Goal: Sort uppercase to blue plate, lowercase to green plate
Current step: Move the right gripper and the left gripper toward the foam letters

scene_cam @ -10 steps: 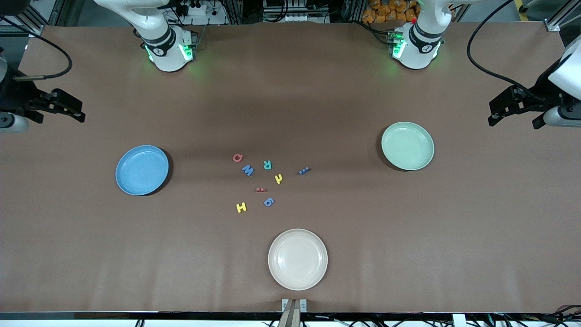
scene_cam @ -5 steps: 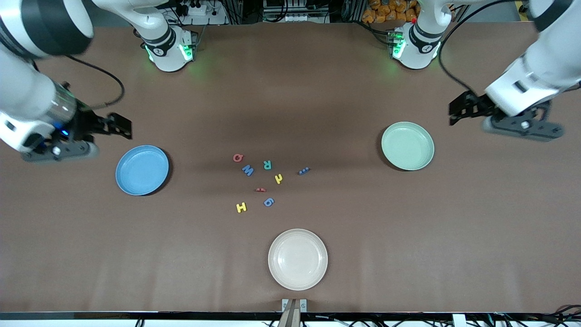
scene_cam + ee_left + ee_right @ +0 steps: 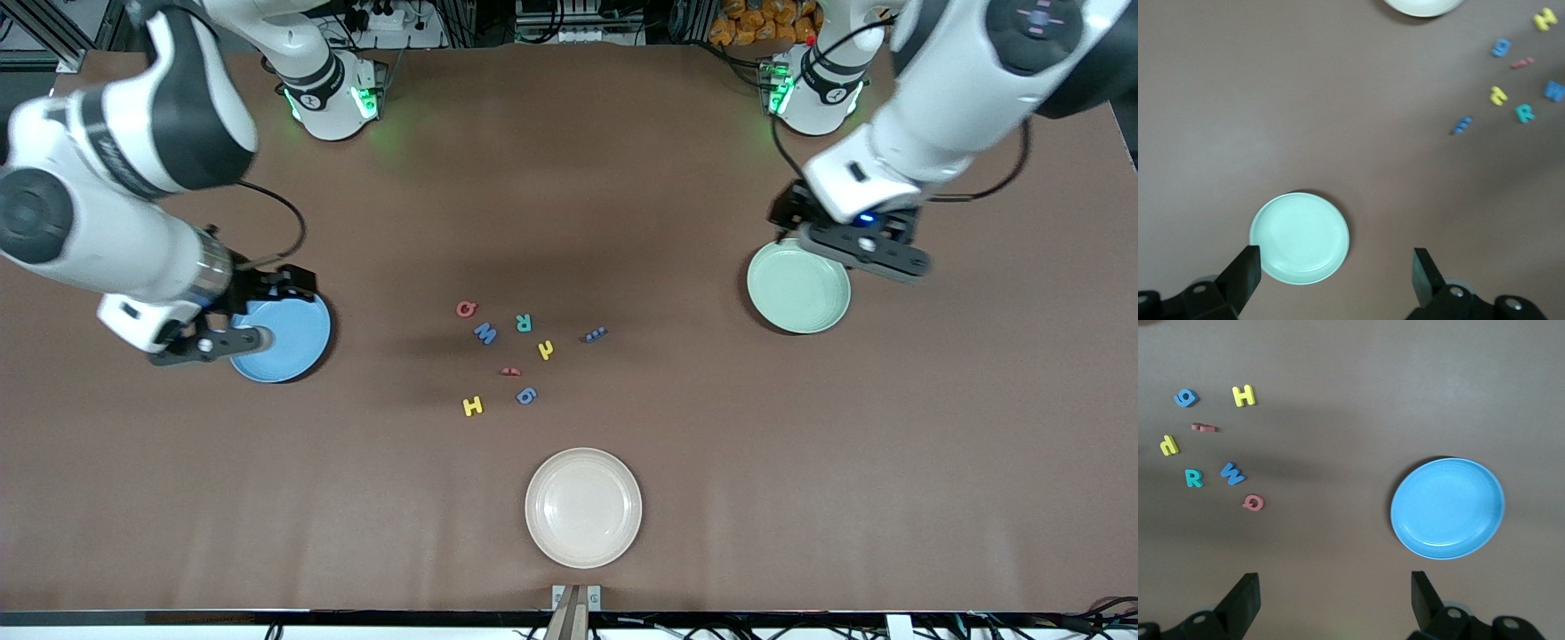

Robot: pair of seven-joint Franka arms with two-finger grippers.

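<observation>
Front view is showing a brown-covered desk (image 3: 569, 178) carrying the uppercase (image 3: 484, 333) and lowercase (image 3: 545, 349) letters mixed in one loose cluster at its middle, with a cream plate (image 3: 583, 508) lying nearer the camera. Left claw (image 3: 1337, 267) is hanging spread open and empty over the green plate (image 3: 798, 286) toward the left arm's end. Right claw (image 3: 1335, 590) is hanging open and empty over the blue plate (image 3: 284, 338) toward the right arm's end, while cables and equipment are showing along the base edge.

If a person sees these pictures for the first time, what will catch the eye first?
Probably the cluster of small coloured foam letters at the middle of the table, between the blue plate and the green plate. Next, the two big white arms: the open right gripper hangs over the blue plate's edge, the open left gripper over the green plate's edge. A cream-white plate lies nearest the front camera.
</observation>
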